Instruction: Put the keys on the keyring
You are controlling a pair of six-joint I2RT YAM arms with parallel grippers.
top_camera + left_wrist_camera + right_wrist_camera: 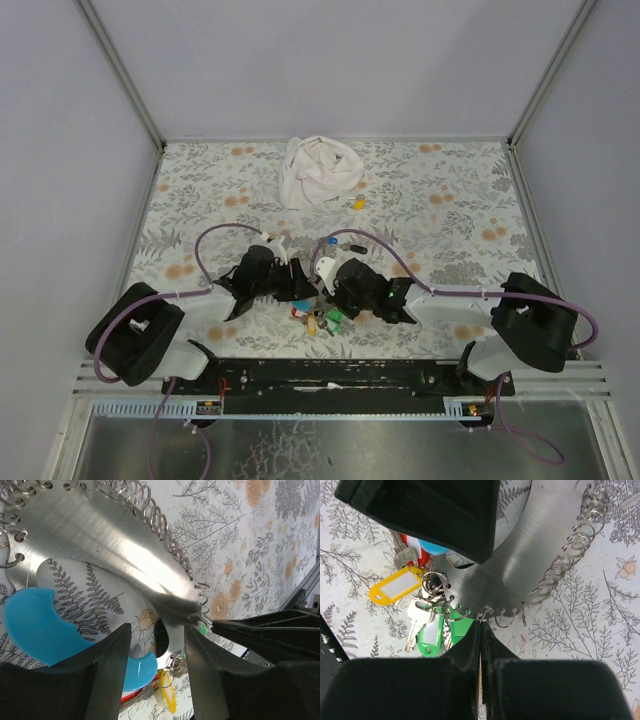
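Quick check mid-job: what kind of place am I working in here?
Most likely a lab robot cell, not a home: plain grey walls on an aluminium frame box in a floral-covered table, with the left arm and right arm bolted to a rail at its near edge.

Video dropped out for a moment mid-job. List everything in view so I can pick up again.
cloth: one, white, crumpled at the table's far side
small yellow item: one, beside the cloth
small blue item: one, just beyond the arms
metal plate: one, silver, centre
rings: many, silver, along the plate's edge
keys: several, silver, bunched beside the plate
tags: one yellow, at least one green, in that bunch
blue piece: one, by the plate
table cover: one, floral
left end effector: black, fingers apart
right end effector: black, shut, tips at the plate's ringed edge
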